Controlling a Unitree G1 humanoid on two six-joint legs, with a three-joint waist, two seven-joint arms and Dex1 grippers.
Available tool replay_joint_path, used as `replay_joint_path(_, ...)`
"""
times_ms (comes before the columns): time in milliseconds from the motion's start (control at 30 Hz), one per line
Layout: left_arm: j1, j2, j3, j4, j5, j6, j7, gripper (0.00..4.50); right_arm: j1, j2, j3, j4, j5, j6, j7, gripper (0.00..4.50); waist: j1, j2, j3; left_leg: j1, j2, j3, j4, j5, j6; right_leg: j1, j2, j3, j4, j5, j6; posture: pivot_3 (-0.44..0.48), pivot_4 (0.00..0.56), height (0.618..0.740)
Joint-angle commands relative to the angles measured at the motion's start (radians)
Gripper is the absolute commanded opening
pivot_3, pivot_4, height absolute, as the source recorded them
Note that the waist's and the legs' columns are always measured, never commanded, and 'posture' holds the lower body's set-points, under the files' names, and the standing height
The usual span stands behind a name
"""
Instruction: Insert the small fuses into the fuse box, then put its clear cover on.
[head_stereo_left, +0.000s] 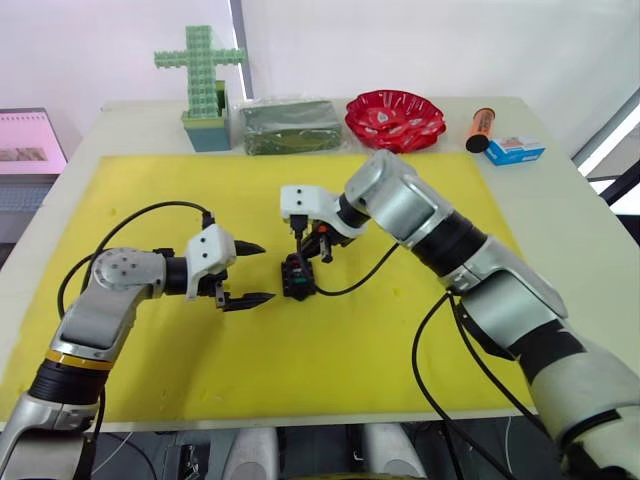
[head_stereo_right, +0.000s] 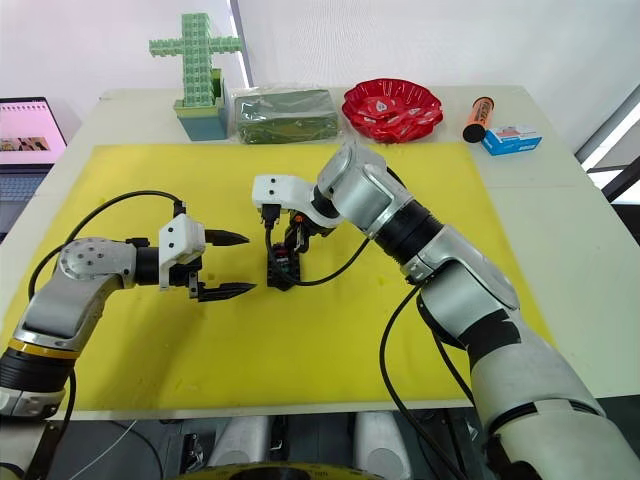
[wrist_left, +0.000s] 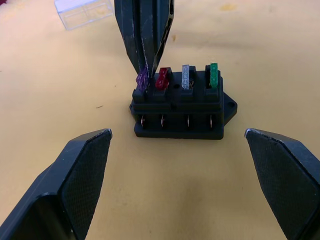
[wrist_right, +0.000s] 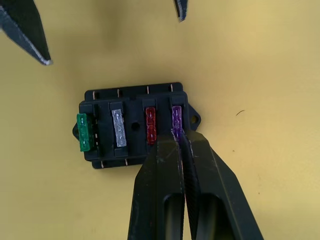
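Right gripper (wrist_right: 179, 136) pinches the purple fuse (wrist_right: 176, 118) seated in the fuse box (wrist_right: 134, 126); left gripper (head_stereo_left: 252, 272) hovers beside, jaws wide apart.

Clear cover (wrist_left: 83, 12) cut by edge

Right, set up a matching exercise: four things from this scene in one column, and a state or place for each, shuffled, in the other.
Things:
1. purple fuse
2. green fuse
3. clear cover
4. left gripper

States or places:
A. lying on the yellow mat, apart from the fuse box
B. open, hovering beside the fuse box
C. pinched by the right gripper at one end slot
D. seated in the opposite end slot, nothing touching it

Pairs: 1-C, 2-D, 3-A, 4-B
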Motion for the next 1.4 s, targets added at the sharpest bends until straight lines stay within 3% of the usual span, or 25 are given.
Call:
replay_joint_path(33, 0.000, -0.001, 0.002, -0.026, 0.002, -0.013, 0.009, 4.50, -0.022, 0.021, 0.021, 0.029, -0.017, -0.021, 0.037, 0.03, 0.000, 0.000, 0.000, 0.000, 0.000, 0.000, 0.000, 0.000, 0.000, 0.000, 0.000, 0.000, 0.000, 0.000, 0.000, 0.000, 0.150, 0.740)
replay_joint_path(767, 0.011, -0.010, 0.002, -0.030, 0.006, -0.021, 0.022, 4.50, -0.023, 0.049, 0.015, 0.033, -0.092, -0.099, 0.093, 0.03, -0.001, 0.000, 0.000, 0.000, 0.000, 0.000, 0.000, 0.000, 0.000, 0.000, 0.000, 0.000, 0.000, 0.000, 0.000, 0.000, 0.150, 0.740)
replay_joint_path(900, 0.008, -0.010, 0.001, -0.028, 0.007, -0.021, 0.021, 4.50, -0.018, 0.049, 0.006, 0.024, -0.094, -0.097, 0.094, 0.99, -0.001, 0.000, 0.000, 0.000, 0.000, 0.000, 0.000, 0.000, 0.000, 0.000, 0.000, 0.000, 0.000, 0.000, 0.000, 0.000, 0.150, 0.740)
replay_joint_path(1400, -0.004, -0.008, -0.003, -0.021, 0.010, -0.024, 0.013, 4.50, -0.036, 0.003, -0.046, -0.070, -0.071, -0.052, 0.106, 0.99, -0.001, 0.000, 0.000, 0.000, 0.000, 0.000, 0.000, 0.000, 0.000, 0.000, 0.000, 0.000, 0.000, 0.000, 0.000, 0.000, 0.150, 0.740)
